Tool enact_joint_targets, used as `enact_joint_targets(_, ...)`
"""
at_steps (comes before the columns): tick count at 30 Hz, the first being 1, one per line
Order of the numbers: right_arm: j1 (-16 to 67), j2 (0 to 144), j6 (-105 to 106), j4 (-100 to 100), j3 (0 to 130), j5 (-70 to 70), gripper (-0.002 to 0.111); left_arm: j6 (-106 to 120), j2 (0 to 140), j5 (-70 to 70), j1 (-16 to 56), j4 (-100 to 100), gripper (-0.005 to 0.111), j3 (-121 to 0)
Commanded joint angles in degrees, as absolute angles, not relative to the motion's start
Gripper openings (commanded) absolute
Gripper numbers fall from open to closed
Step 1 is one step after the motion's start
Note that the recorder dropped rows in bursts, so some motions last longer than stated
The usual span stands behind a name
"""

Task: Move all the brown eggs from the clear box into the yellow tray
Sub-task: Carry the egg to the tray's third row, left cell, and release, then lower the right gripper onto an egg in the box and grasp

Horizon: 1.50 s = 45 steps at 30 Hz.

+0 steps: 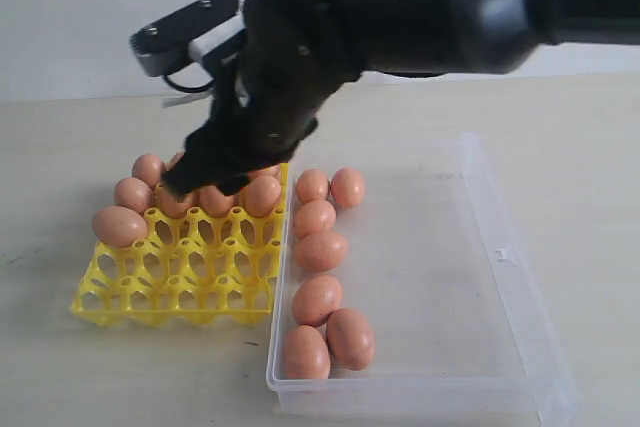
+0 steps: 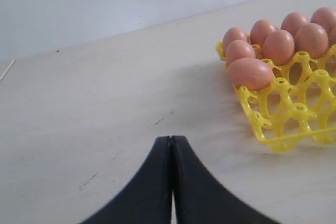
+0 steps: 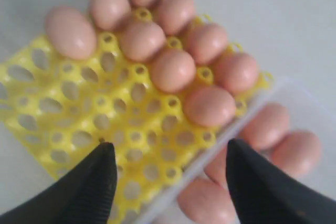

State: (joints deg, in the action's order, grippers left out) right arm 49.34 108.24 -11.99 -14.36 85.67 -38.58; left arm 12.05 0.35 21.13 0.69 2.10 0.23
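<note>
Hovering spread and empty over the yellow tray (image 1: 170, 289), right gripper (image 3: 169, 148) next needs a brown egg (image 1: 317, 299) from the clear box (image 1: 420, 394); left gripper (image 2: 171, 140) closed on nothing.

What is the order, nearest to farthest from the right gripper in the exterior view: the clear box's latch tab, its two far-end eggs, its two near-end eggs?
The right gripper is above the yellow tray.
1. The far-end eggs, beside the tray.
2. The near-end eggs, toward the camera.
3. The latch tab, on the wall of the clear box opposite the tray.
</note>
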Motion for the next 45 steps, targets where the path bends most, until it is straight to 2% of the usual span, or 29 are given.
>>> enact_joint_targets(1,46.4,100.0,-22.2,-18.2,75.5,-44.1,0.058,11.8,0.0,20.8,0.6,2.2,0.000,0.0)
enact_joint_targets(3,45.1,95.9,-27.3,-20.1,67.9,-41.4,0.058,11.8,0.0,20.8,0.6,2.2,0.000,0.0)
enact_joint_targets(6,43.3,94.4,-30.8,-21.6,63.7,-37.6,0.058,11.8,0.0,20.8,0.6,2.2,0.000,0.0)
enact_joint_targets(9,37.5,97.8,-36.0,-21.6,64.0,-30.2,0.058,11.8,0.0,20.8,0.6,2.2,0.000,0.0)
enact_joint_targets(14,33.0,108.2,-37.8,-18.0,70.9,-28.2,0.058,11.8,0.0,20.8,0.6,2.2,0.000,0.0)
enact_joint_targets(24,30.9,116.9,-37.7,-16.4,80.8,-26.6,0.058,11.8,0.0,20.8,0.6,2.2,0.000,0.0)
enact_joint_targets(45,30.5,125.1,-37.6,-16.7,83.9,-24.5,0.058,11.8,0.0,20.8,0.6,2.2,0.000,0.0)
